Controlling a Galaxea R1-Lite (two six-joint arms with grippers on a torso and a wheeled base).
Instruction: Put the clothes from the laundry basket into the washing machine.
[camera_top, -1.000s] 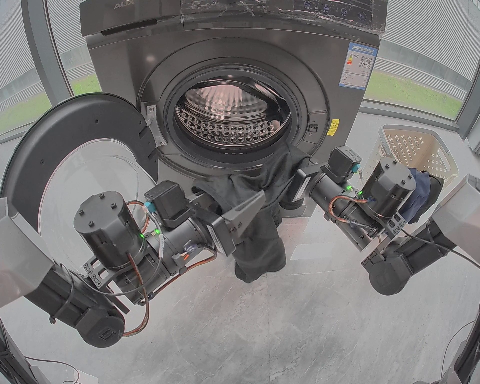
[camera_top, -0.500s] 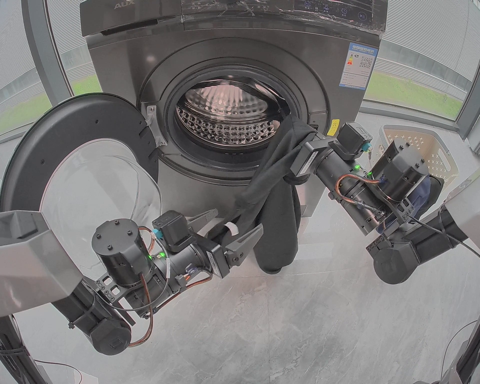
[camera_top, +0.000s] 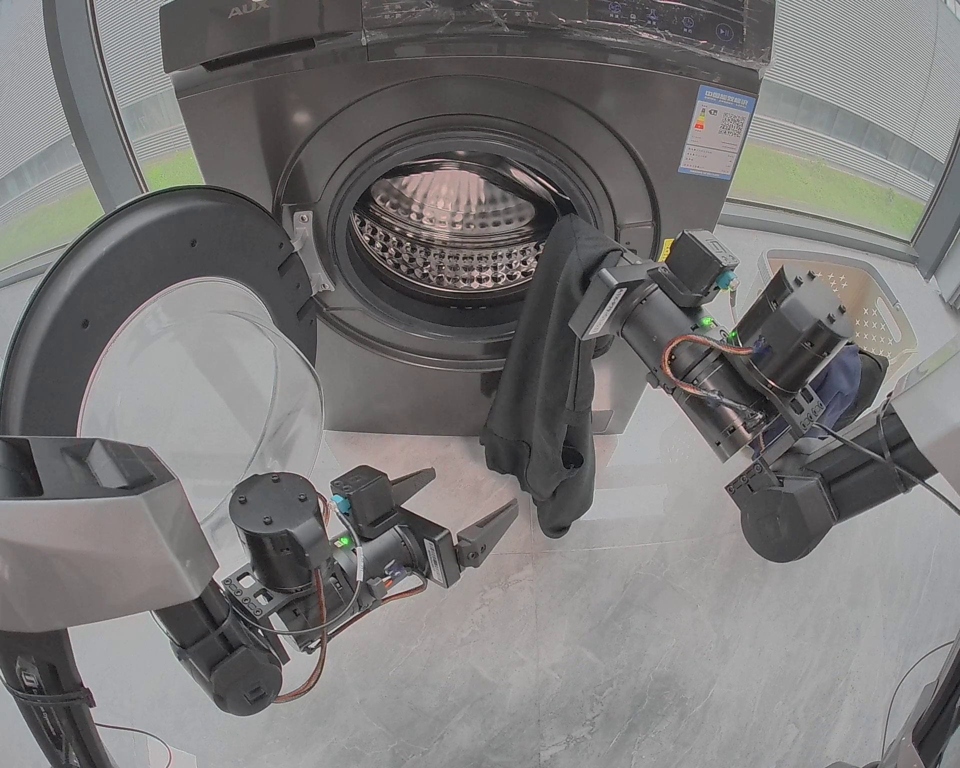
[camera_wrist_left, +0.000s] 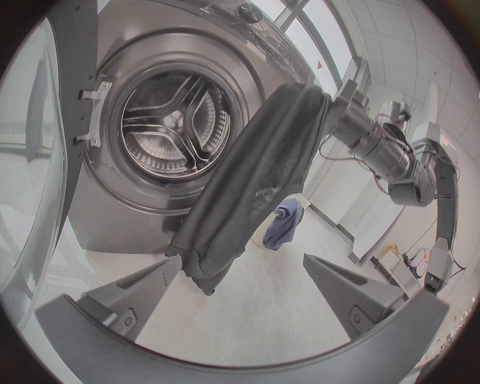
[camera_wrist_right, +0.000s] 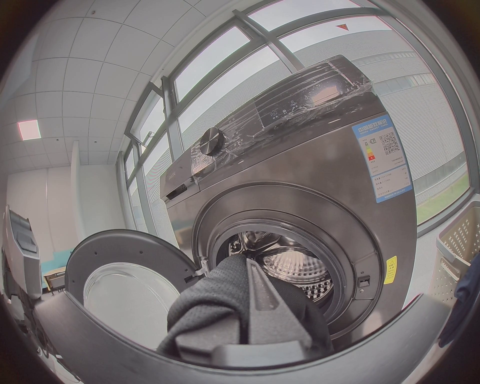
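Note:
A black garment (camera_top: 545, 400) hangs from my right gripper (camera_top: 583, 265), which is shut on its top end at the right rim of the washing machine's open drum (camera_top: 450, 230). The cloth drapes down in front of the machine, its lower end just above the floor. In the right wrist view the black garment (camera_wrist_right: 215, 300) is bunched around the right gripper (camera_wrist_right: 240, 300). My left gripper (camera_top: 470, 492) is open and holds nothing, left of the cloth's lower part. The laundry basket (camera_top: 860, 290) stands at the right with a blue garment (camera_top: 845, 385) over its rim.
The round machine door (camera_top: 150, 300) stands swung open on the left, close beside my left arm. Grey tiled floor (camera_top: 620, 640) lies free in front of the machine. Windows surround the machine.
My right gripper has lifted the black garment up to the drum's right rim. My left arm has dropped and drawn back from the cloth, which now hangs free of it.

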